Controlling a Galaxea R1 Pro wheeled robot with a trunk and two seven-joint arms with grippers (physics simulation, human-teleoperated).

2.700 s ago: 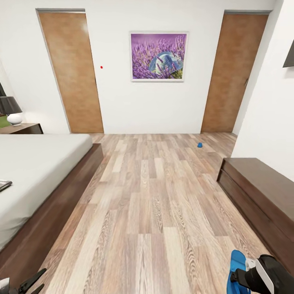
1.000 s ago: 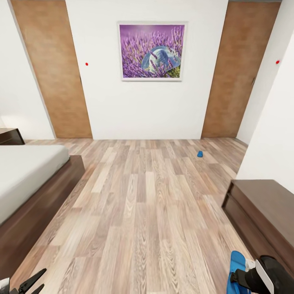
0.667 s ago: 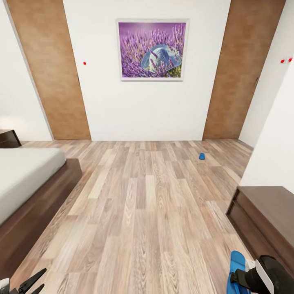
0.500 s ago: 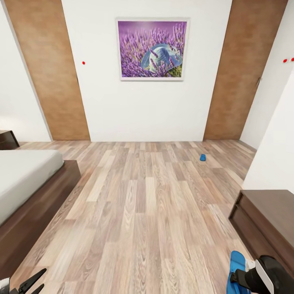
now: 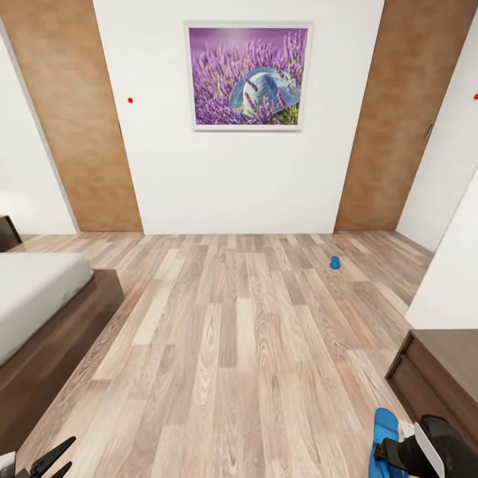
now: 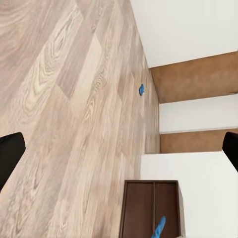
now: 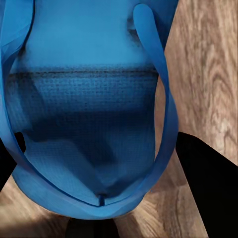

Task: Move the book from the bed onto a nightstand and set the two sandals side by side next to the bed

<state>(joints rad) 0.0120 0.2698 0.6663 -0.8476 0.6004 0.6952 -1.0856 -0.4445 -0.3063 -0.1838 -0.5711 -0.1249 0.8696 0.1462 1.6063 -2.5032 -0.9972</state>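
Even bright diffuse light, no glare; faint shadows; wide-angle stretch at head-view edges; right wrist close-up soft

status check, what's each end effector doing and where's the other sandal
Right end effector shut on one sandal. Left end effector open, nothing in it. Second sandal on floor ahead, open floor between.

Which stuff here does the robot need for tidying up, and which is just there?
Needed:
held sandal in the right gripper
other sandal, on the floor by the far wall
bed

Just there:
flower picture
brown doors
long dark cabinet
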